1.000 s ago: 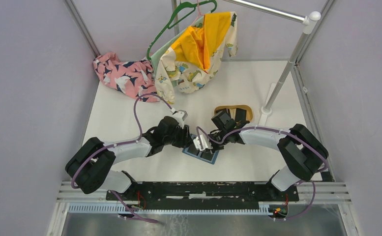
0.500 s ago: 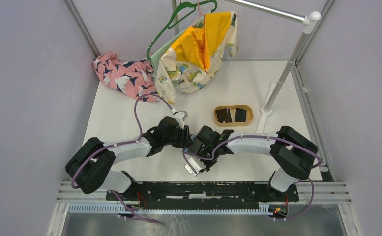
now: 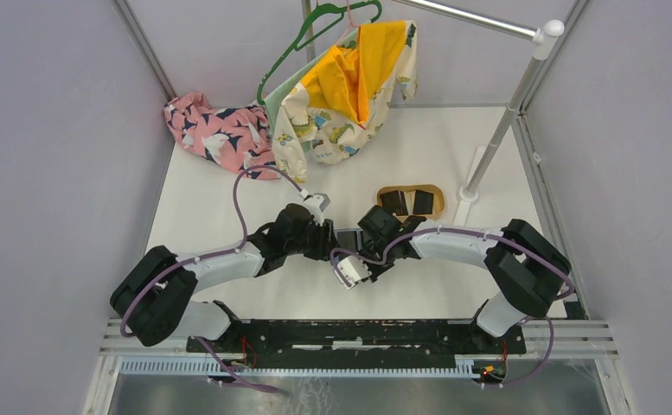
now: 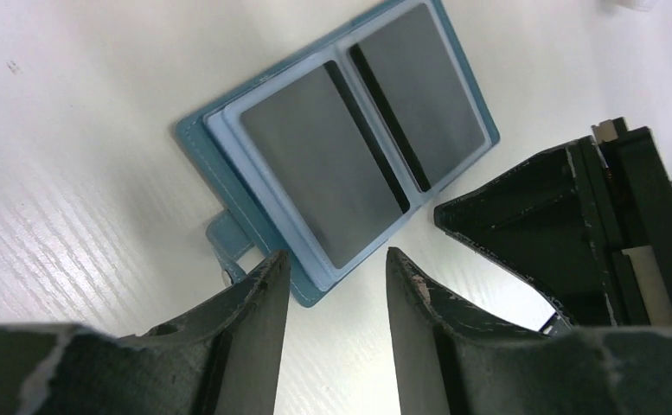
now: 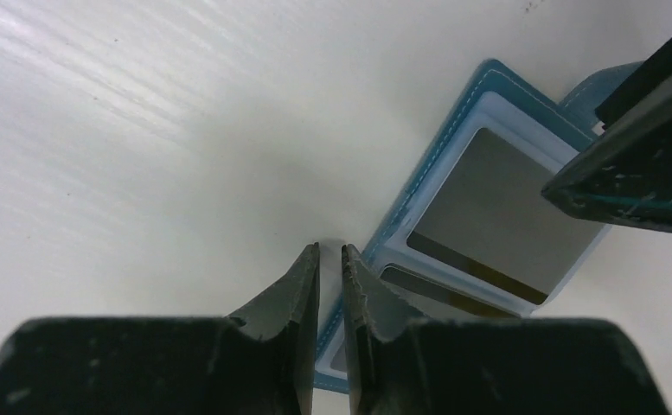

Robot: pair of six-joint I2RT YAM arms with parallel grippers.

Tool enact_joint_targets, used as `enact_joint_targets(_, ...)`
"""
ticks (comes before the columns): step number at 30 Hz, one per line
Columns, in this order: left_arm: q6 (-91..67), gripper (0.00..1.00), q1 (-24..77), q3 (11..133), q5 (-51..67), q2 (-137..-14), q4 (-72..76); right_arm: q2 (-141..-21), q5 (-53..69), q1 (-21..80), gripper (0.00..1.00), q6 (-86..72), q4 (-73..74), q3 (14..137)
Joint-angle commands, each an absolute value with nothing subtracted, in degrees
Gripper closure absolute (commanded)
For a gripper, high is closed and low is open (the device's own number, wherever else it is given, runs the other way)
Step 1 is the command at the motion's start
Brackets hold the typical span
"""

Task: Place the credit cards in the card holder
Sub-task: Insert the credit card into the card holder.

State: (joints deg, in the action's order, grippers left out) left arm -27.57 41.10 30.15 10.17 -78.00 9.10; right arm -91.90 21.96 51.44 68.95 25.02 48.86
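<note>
**A:** In the middle of the tabletop [image 3: 228, 194], what lay under the two wrists?

**B:** The holder [image 4: 233, 186], one only, spread open and flat, windows up. From above the wrists hid nearly all of it.

**A:** How many cards?

**B:** No cards were in it, just two empty windows, grey, side by side. Cards lay in the tray [image 3: 410, 187] behind, at least two of them dark. The right arm hid part of it.

**A:** And the edges?

**B:** The left gripper [image 4: 336, 258] hung over the edge with the snap tab, jaws spread and nothing between them. The right gripper [image 5: 330, 251] had its tips at another teal edge, where the two windows met. Its jaws were nearly pressed together with a slit left. I could not tell whether anything sat in it.

**A:** Room to move?

**B:** Bare tabletop lay to the left and along the near side. One pink cloth [image 3: 211, 130] was heaped far left, one yellow cloth [image 3: 345, 86] hung on a hanger, and one pole [image 3: 488, 156] stood right of the tray.
</note>
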Motion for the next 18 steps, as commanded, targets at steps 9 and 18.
enact_joint_targets(9,-35.26,0.52,40.57,31.63,9.28,-76.59,12.92,-89.27,43.37,40.67,0.79,55.55,21.15,51.17)
enact_joint_targets(18,-36.04,0.58,38.96,33.10,9.71,-81.84,14.62,-90.72,32.30,37.30,0.81,32.32,2.21,47.88)
